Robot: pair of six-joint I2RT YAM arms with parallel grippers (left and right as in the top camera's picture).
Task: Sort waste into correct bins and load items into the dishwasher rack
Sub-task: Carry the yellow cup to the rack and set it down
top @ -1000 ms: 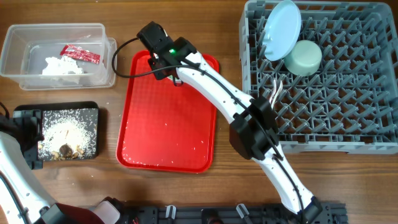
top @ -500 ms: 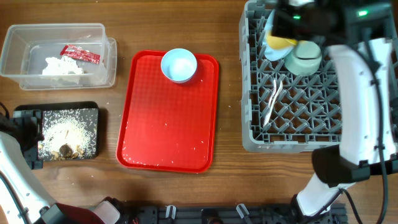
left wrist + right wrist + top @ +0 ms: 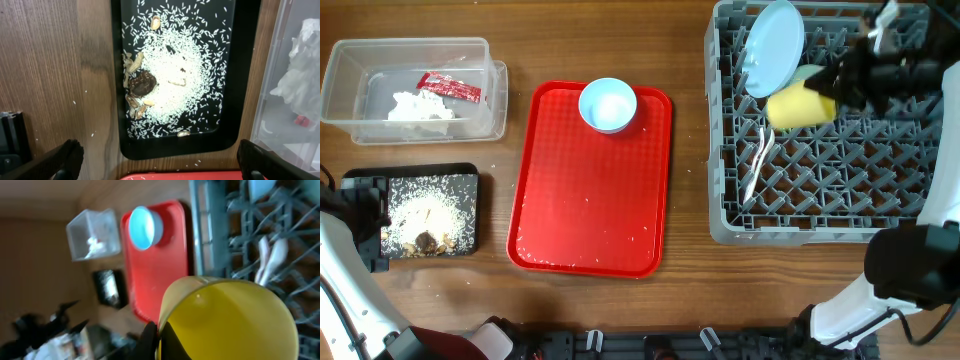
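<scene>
Yellow cup (image 3: 800,106) in right gripper (image 3: 838,86), arm above dishwasher rack (image 3: 800,230).

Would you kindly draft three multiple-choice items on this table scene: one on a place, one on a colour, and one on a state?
1. Where is the small light blue round bowl?
A) on the red rectangular tray
B) in the grey pegged crate
C) in the clear plastic tub

2. What colour is the plastic cup at the right hand?
A) green
B) white
C) yellow

3. How is the left hand?
A) shut on a fork
B) open and empty
C) shut on tissue

Answers:
1 A: the bowl sits at one end of the tray.
2 C: the overhead and right wrist views both show it yellow.
3 B: its fingers stand wide apart above the shallow black rectangular tray.
</scene>
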